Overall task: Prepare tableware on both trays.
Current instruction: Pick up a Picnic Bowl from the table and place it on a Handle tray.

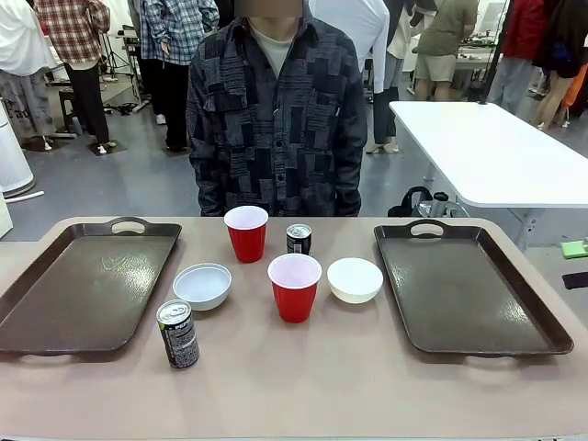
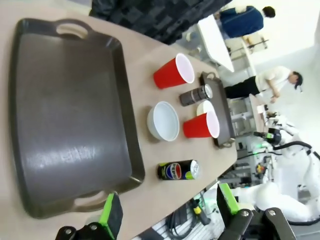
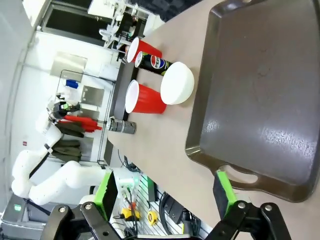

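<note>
right bowl (image 2: 204,106) half hidden behind red cup (image 2: 197,126)

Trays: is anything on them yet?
Nothing done yet: left tray and right tray are bare. Nothing in hand: left end effector and right end effector hang open. Still to place: near cup, far cup, left bowl, right bowl, near can, far can.

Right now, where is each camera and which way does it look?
Front: between the arms, facing across the table at the person.
Left wrist: on that arm, past the open left tool onto the left tray.
Right wrist: on that arm, past the open right tool onto the right tray.
Shared: both wrist views catch the near red cup.
</note>
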Robot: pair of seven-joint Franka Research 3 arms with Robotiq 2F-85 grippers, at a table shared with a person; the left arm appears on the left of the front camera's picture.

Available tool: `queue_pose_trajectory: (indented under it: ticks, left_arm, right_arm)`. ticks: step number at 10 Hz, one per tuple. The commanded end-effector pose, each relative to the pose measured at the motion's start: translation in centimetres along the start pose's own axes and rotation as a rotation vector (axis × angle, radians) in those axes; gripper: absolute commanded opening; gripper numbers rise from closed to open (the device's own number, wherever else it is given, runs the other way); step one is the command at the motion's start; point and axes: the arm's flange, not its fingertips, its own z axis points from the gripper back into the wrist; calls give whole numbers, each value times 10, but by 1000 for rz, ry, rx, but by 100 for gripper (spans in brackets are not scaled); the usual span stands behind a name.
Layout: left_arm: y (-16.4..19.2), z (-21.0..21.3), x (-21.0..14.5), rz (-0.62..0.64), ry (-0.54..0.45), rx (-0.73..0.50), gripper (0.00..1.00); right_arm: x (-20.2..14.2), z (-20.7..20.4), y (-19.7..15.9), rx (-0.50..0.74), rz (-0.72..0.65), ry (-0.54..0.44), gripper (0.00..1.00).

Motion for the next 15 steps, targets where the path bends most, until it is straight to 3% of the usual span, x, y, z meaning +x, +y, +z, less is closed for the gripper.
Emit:
queue_pose_trajectory:
  ticks: [1,15]
  left_arm:
    - [14,3,0,5,-12,-52,100]
    - [7,-6,-5,40,11,-70,100]
  right_arm:
    - [-7,5,1,15,12,-32,100]
    - [-4,7,5,-19,-5,-8,100]
